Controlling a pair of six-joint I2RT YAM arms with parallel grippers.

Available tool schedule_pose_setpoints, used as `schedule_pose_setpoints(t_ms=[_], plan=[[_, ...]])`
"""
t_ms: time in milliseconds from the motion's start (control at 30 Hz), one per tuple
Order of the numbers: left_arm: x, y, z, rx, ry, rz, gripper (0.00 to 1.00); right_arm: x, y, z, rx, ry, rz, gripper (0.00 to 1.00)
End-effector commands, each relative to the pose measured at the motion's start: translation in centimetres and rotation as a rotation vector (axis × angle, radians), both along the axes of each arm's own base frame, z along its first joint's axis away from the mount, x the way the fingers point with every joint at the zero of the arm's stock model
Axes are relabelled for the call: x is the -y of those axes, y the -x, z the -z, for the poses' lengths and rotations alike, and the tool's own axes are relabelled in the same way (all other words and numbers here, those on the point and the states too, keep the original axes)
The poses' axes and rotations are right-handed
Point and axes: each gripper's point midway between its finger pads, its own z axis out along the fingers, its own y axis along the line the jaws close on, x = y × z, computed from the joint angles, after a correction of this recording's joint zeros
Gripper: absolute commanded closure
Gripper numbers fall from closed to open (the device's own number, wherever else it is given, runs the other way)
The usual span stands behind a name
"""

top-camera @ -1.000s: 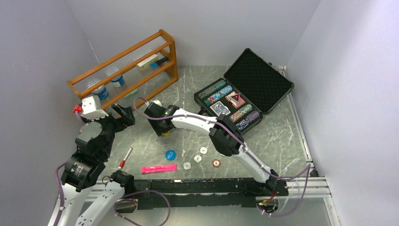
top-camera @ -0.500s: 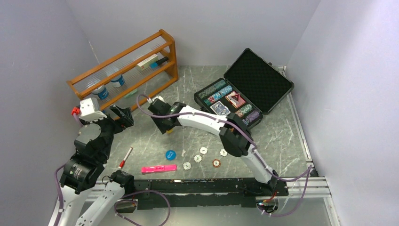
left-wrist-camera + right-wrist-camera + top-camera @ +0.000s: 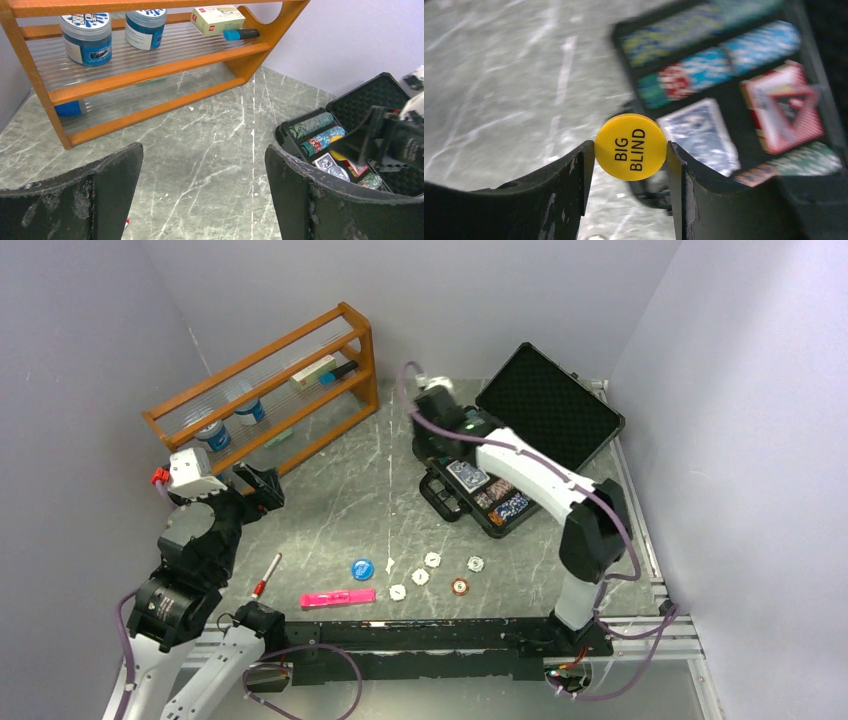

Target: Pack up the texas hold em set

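The black case (image 3: 548,405) lies open at the back right, with chip stacks (image 3: 508,506) and card decks (image 3: 467,474) in its tray. My right gripper (image 3: 438,443) hovers over the tray's left end, shut on the yellow "BIG BLIND" button (image 3: 630,146). The right wrist view shows the blurred tray (image 3: 731,107) behind the button. The blue button (image 3: 362,567), several small white discs (image 3: 420,577) and a reddish chip (image 3: 459,586) lie on the table in front. My left gripper (image 3: 202,165) is open and empty at the left (image 3: 262,485), facing the case (image 3: 360,100).
A wooden rack (image 3: 265,375) with jars and boxes stands at the back left. A pink marker (image 3: 338,597) and a red-tipped pen (image 3: 266,577) lie near the front edge. Side walls close in the table on the left and right.
My right arm has swung from the middle left of the table to over the case, carrying the yellow button. The left arm has hardly moved.
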Motion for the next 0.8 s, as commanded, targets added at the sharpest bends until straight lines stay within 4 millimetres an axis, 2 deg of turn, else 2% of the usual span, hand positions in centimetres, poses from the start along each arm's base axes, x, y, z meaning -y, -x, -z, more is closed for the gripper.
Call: schedule_pose_setpoints(t_ms=[0,133,267,533,767], plan=[[0.5,-0.5,0.2,0.003,0.025,0.012,0.03,8.7,-4.3,-1.2,0.056,-0.012,0.206,0.44],[0.8,-0.8,0.2,-0.001,0.032,0.015,0.03,13.5,-6.0,0.4,0.023,-0.008,0.323,0.44],[1.0,-1.0,0.2,-0.004,0.029,0.024,0.03,16.7,-7.3,2.6,-0.018,-0.023,0.41,0.44],[0.8,-1.1,0.9,-0.022,0.014,0.014,0.03,19.3,-8.6,4.9,-0.062,-0.021,0.482,0.44],[0.7,-1.2,1.1,-0.027,0.008,0.008,0.03,20.0,-9.3,6.5,-0.104,-0.007,0.492,0.43]])
